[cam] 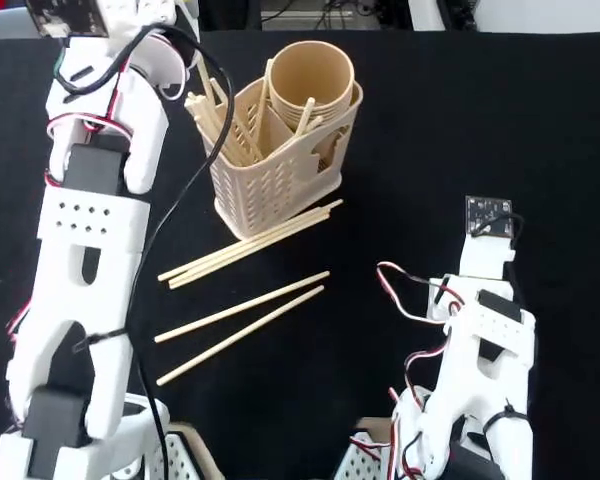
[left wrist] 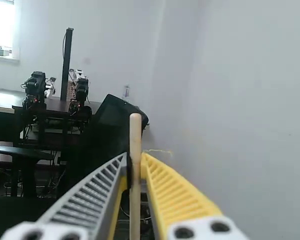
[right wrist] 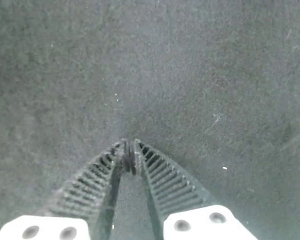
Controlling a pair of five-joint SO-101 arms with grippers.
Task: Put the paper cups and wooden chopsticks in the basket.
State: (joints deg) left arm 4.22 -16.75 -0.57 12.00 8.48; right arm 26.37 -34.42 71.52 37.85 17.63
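- Gripping one wooden chopstick (left wrist: 135, 131) lengthwise, left pincer (left wrist: 134, 161) clamped on its shaft, likely for an endwise drop into the basket (cam: 270, 195).
- Basket, upper centre of the high view: paper cups (cam: 312, 72) nested inside, stored chopsticks (cam: 220, 125) alongside.
- Remaining loose chopsticks (cam: 242, 308): flat on the bench (cam: 500, 120), centre, just below the basket.
- Empty right pincer (right wrist: 129, 152): tips together over bare bench, with open room around it.

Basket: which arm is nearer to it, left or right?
Left. The left arm lies stretched out close beside the basket, with the left gripper shut on a chopstick. The right arm sits folded farther off, with the right gripper shut over the black cloth.
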